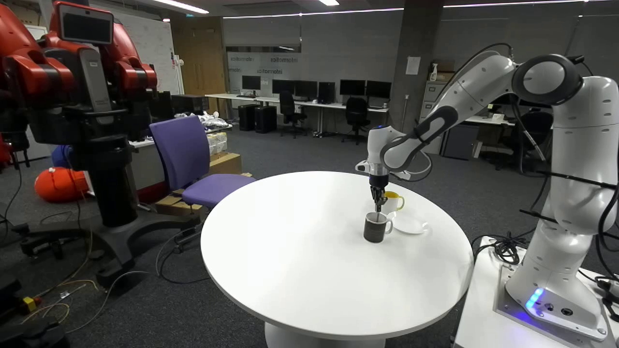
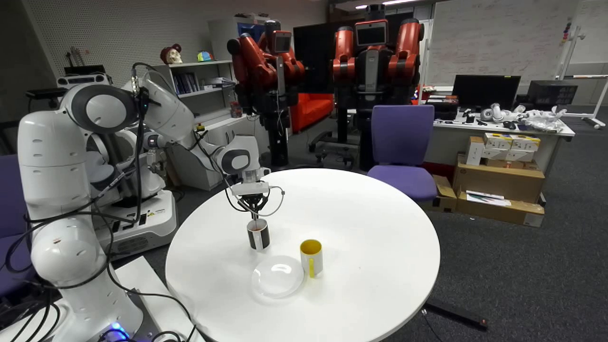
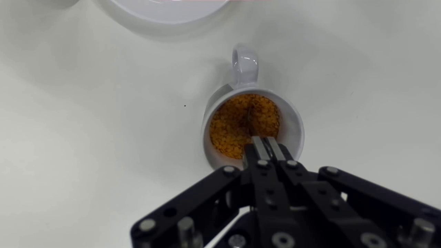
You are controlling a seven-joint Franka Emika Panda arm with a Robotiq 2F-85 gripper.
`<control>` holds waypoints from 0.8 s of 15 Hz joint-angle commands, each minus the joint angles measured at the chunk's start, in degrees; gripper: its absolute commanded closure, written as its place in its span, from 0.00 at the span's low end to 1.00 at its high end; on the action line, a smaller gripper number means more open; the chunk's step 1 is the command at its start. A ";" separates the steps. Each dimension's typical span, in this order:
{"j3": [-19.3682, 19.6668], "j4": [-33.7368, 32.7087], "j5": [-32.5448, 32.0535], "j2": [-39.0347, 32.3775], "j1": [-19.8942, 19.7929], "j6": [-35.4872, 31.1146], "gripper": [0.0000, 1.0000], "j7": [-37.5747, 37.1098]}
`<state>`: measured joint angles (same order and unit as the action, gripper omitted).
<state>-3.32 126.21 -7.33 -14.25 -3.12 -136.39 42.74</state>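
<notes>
In an exterior view, I see the round table (image 1: 290, 261) with the dark mug (image 1: 374, 233) upright on it, well in from the edge, on the half nearer the robot base (image 1: 556, 299). The gripper (image 1: 378, 208) hangs right over the mug, pinched together on a thin utensil (image 1: 377, 217), probably a spoon, that runs down inside. The broadest run of tabletop lies from the mug toward the edge by the purple chair (image 1: 179, 152).

In an exterior view, the white plate (image 2: 278, 278) sits between that mug and the edge by the robot base, with the yellow-lined mug (image 2: 311, 259) just beside the plate; I can't tell whether they touch. Room to move looks tighter there.

In the wrist view, the fingertips (image 3: 259, 148) all but meet, and orange granules (image 3: 229, 125) lie in the dark mug, its handle (image 3: 246, 67) turned to the plate's side. I'd judge the work partway: the utensil is gripped, its lower end seemingly among the granules, but it isn't out of the mug. Whether it carries any, I can't tell.
</notes>
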 commanded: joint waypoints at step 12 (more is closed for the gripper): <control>-0.71 0.44 1.58 1.91 -0.20 1.38 0.99 1.64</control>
<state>-3.88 126.65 -6.96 -14.04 -3.00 -136.40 42.74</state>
